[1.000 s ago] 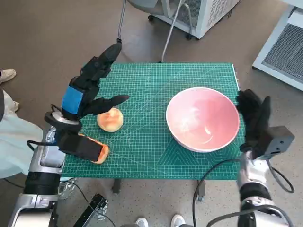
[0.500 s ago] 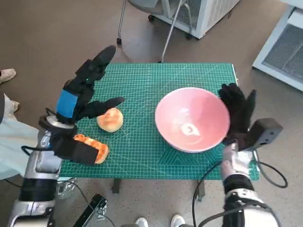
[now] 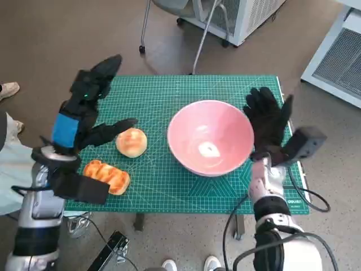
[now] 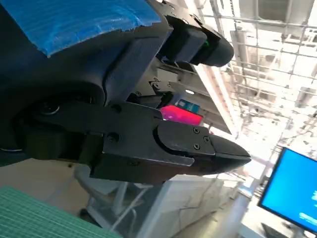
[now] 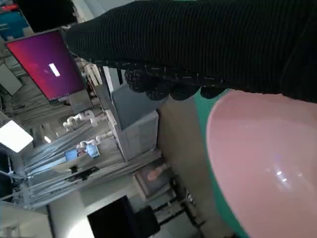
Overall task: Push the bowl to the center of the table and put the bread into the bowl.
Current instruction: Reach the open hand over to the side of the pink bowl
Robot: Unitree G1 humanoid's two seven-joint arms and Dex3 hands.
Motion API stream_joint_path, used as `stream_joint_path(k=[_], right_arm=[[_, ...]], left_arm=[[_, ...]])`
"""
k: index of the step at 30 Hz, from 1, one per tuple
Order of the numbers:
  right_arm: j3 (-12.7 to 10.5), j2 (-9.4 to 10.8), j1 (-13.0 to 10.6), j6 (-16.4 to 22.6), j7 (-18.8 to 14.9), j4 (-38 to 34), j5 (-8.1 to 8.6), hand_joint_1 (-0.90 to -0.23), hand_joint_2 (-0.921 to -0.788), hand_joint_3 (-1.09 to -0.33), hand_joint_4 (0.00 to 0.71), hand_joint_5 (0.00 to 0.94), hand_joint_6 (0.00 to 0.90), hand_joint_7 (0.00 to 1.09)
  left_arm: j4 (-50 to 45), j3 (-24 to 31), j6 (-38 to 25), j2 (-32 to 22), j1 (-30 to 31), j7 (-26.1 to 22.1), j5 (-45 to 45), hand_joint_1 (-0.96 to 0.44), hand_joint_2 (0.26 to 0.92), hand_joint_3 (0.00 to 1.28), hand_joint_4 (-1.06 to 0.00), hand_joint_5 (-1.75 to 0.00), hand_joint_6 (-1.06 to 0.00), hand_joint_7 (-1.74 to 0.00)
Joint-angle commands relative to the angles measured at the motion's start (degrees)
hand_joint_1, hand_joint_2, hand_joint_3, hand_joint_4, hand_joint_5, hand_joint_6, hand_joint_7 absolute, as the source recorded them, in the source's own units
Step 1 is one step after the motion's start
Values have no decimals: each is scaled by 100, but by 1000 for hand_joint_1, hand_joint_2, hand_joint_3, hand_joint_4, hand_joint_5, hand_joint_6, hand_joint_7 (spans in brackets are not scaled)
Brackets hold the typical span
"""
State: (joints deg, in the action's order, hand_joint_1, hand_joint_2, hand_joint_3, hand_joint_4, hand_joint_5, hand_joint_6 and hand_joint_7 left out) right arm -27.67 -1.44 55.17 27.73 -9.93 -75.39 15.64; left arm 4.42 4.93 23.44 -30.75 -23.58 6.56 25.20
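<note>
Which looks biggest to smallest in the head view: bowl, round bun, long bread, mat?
1. Mat
2. Bowl
3. Long bread and round bun: close in apparent size, and the left forearm may be hiding some of the long bread, so unranked.

My left hand hovers raised, fingers spread and empty; my gloved right hand stands upright, fingers apart.

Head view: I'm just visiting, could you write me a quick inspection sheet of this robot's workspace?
Surface: green cutting mat covering the small table.
Job's things: pink bowl, empty; round bread and ridged bread on the mat beside it.
Clutter: nothing seen.
Hands: left hand raised, fingers spread, holding nothing; right hand flat against the bowl's rim.
Cables: black cable at the right wrist.
Surroundings: white cabinet; a person's shoe.
</note>
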Motion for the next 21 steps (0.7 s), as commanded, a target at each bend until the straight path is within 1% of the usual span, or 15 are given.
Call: stream_joint_path(k=[1, 5, 10, 11, 14, 20, 21], right_arm=[[-55, 197, 101, -217, 206, -111, 26, -557, -921, -799, 266, 0, 72, 635], [-50, 277, 177, -304, 250, -121, -3, -564, -921, -791, 278, 5, 64, 663], [-50, 317, 231, -428, 248, -135, -22, -562, -921, -781, 245, 0, 51, 686], [-40, 275, 234, -478, 196, -135, -31, -565, -921, -777, 230, 0, 46, 689], [-14, 158, 228, -547, 93, -124, -67, -563, -921, -775, 228, 1, 42, 687], [145, -75, 238, -341, 81, -55, -225, -558, -921, -775, 236, 5, 37, 683], [224, -117, 254, -227, 92, -25, -304, -557, -921, -776, 237, 5, 36, 683]], left_arm=[[-260, 115, -135, -90, 151, -14, 91, -208, 913, 10, -247, -8, -13, -750], [-313, 165, -177, -102, 219, 2, 106, -206, 914, 9, -249, -10, -14, -760], [-314, 189, -194, -87, 257, 18, 111, -196, 918, 11, -250, -10, -23, -758], [-317, 198, -193, -76, 283, 19, 95, -193, 920, 11, -250, -11, -28, -752], [-323, 220, -187, -55, 332, 23, 69, -194, 920, 11, -250, -11, -31, -748], [-316, 235, -195, -55, 352, -19, 30, -196, 920, 13, -250, -11, -36, -738], [-324, 236, -208, -62, 348, -47, 15, -196, 920, 14, -250, -11, -36, -737]])
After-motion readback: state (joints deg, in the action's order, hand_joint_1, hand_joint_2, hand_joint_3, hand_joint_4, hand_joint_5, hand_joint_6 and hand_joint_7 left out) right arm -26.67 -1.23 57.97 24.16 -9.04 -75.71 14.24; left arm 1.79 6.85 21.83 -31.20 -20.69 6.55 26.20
